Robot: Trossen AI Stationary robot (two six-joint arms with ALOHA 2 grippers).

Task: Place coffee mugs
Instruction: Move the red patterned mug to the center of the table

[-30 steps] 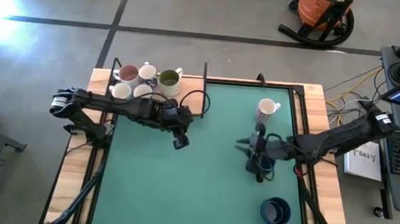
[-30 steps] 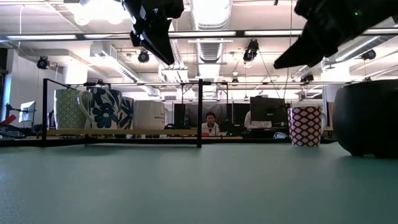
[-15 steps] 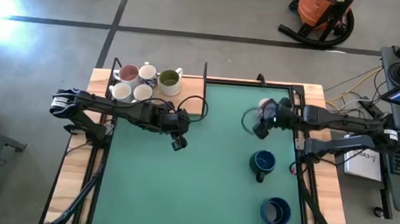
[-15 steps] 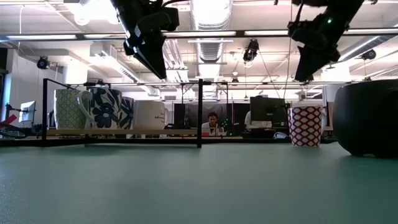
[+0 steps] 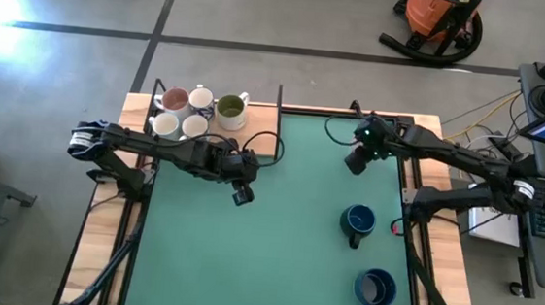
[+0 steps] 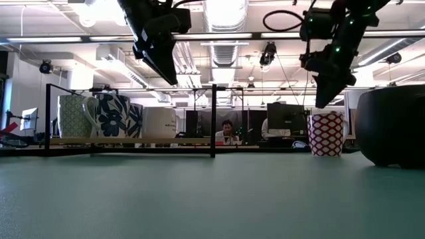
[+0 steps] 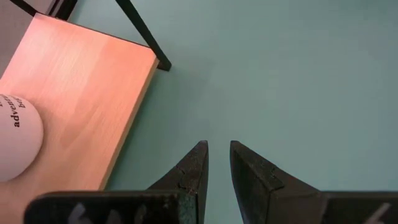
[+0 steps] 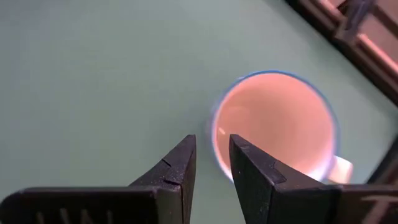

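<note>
Your right gripper (image 5: 358, 159) hides the 1 o'clock mug overhead | wrist shows white mug (image 8: 280, 130) beneath, fingers nearly closed, empty | left gripper (image 7: 217, 163) likewise.

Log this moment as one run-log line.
right tool: nearly closed, empty, above patterned white mug | left tool: nearly closed, empty, over mat by wooden shelf | two blue mugs on mat

Left arm stretched in from left side, wrist bent down. Left gripper (image 5: 241, 195) raised above worktop, fingers (image 7: 189, 171) nearly together, narrow gap, nothing between them. Right arm reaches from right side toward far right part of worktop. Right gripper (image 5: 355, 163) raised, pointing down, fingers (image 8: 176, 167) close together, narrow gap, empty.
</note>
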